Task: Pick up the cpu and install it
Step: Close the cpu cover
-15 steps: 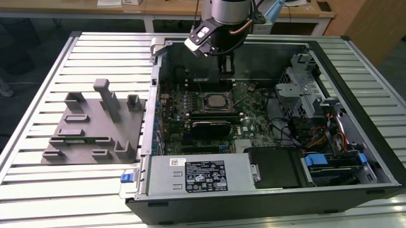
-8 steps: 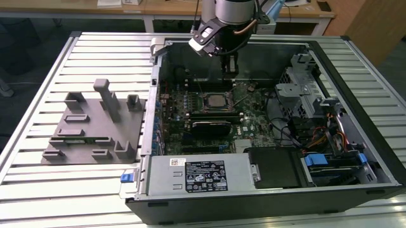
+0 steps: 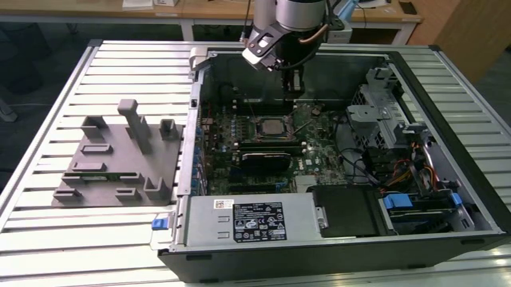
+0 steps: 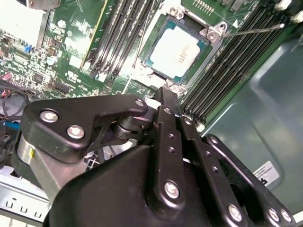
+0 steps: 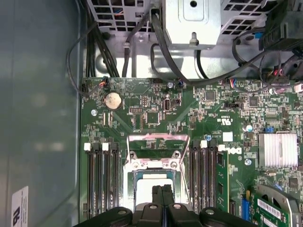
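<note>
Zero grip on anything: hung with tool pressed together above the cpu lying flat in its socket inside the open case.

cpu in mobo socket, tray beside case

One cpu, one coin cell, one grey tray, one open computer case, one hand

Cpu partly hidden behind hand in first wrist view; arm cut off by exterior view's edge.
</note>
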`<control>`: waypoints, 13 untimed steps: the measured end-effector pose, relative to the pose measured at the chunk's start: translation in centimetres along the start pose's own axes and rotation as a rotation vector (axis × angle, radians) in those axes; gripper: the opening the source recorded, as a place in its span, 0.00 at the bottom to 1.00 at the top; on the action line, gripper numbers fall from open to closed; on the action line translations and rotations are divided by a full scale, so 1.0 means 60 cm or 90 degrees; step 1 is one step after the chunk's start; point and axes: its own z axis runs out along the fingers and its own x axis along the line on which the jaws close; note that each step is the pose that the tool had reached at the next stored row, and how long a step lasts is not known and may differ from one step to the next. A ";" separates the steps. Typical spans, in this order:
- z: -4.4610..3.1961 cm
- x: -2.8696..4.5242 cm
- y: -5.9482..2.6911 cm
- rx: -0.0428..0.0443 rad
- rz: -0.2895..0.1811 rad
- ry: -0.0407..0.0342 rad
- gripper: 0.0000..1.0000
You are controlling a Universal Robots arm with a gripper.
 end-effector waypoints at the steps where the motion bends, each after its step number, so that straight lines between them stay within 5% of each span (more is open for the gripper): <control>1: 0.000 0.000 0.001 0.0000 0.000 0.0000 0.11; 13: 0.001 0.001 0.022 0.0000 0.000 0.0000 0.11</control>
